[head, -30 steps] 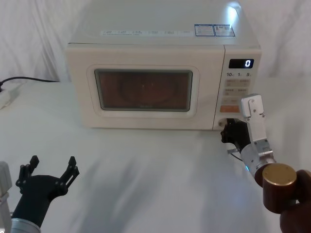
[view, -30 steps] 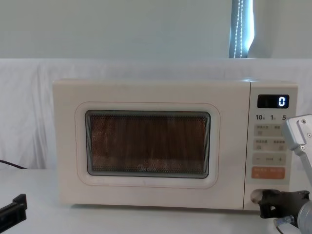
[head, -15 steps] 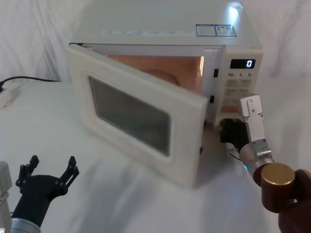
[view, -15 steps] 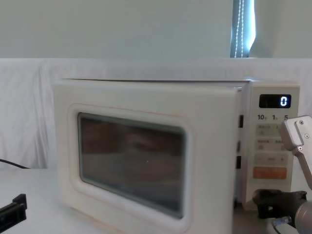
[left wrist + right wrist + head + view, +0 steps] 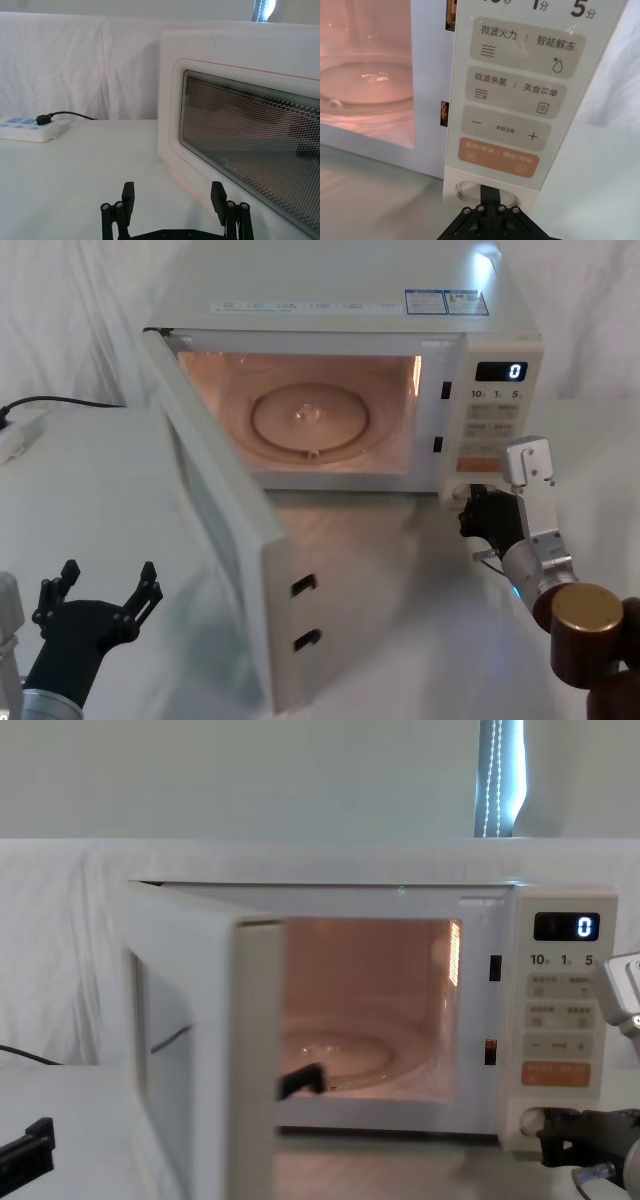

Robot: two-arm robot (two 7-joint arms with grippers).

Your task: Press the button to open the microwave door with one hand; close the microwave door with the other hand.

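The cream microwave (image 5: 340, 300) stands with its cavity lit. The microwave door (image 5: 215, 540) hangs wide open, swung out to the left and toward me; its windowed outer face (image 5: 250, 145) shows in the left wrist view. The button (image 5: 467, 190) sits at the bottom of the control panel (image 5: 560, 1040), under the orange key. My right gripper (image 5: 490, 195) is shut, its black tip right in front of the button (image 5: 460, 490) and covering its middle. My left gripper (image 5: 105, 590) is open, low at the front left, short of the door; its fingers (image 5: 128, 192) are spread.
A white power strip (image 5: 15, 435) with a black cable lies at the far left of the white-clothed table. A glass turntable (image 5: 310, 418) sits inside the cavity. The open door (image 5: 200, 1050) juts across the table in front of the microwave.
The door went from shut to half open to wide open, swinging out to the left. My right gripper drew back slightly from the button. The left gripper has not moved.
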